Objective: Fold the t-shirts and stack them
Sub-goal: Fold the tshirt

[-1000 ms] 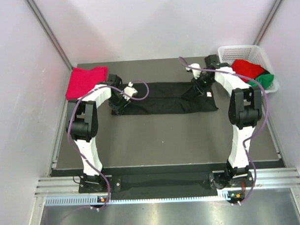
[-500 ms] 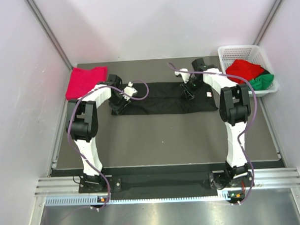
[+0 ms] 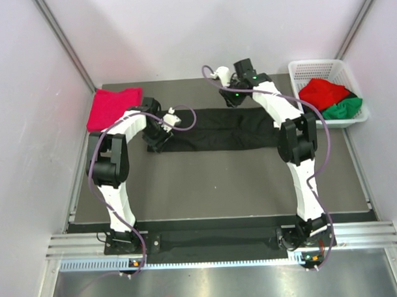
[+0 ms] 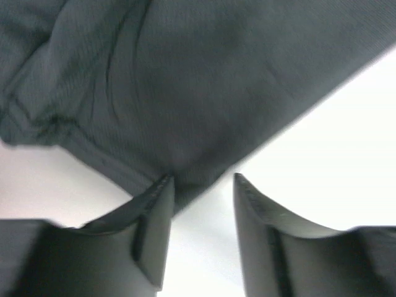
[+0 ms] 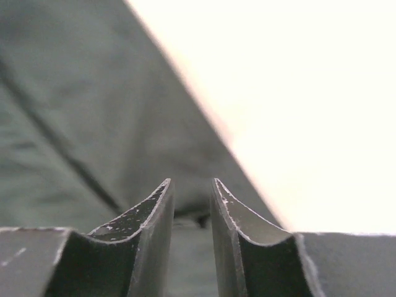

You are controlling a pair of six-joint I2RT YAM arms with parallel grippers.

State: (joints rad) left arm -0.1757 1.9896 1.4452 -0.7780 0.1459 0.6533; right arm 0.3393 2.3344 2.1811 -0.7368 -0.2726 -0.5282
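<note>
From the top view, the black shirt point(image 3: 211, 132) lies as a long band across the table point(image 3: 206, 181). My left gripper point(image 3: 160, 130) sits on its left end, and the right gripper point(image 3: 231, 100) at its far edge near the middle. A pink shirt point(image 3: 112, 107) lies folded at the far left corner. Red point(image 3: 324, 91) and green point(image 3: 347, 107) shirts fill the basket point(image 3: 313, 69).

On the left wrist, the left gripper point(image 4: 203, 179) is released. Bare table point(image 4: 322, 142) shows between its fingers, and the shirt's point(image 4: 185, 80) corner reaches one fingertip.

On the right wrist, the right gripper point(image 5: 190, 182) is open above the shirt's point(image 5: 80, 111) edge.
</note>
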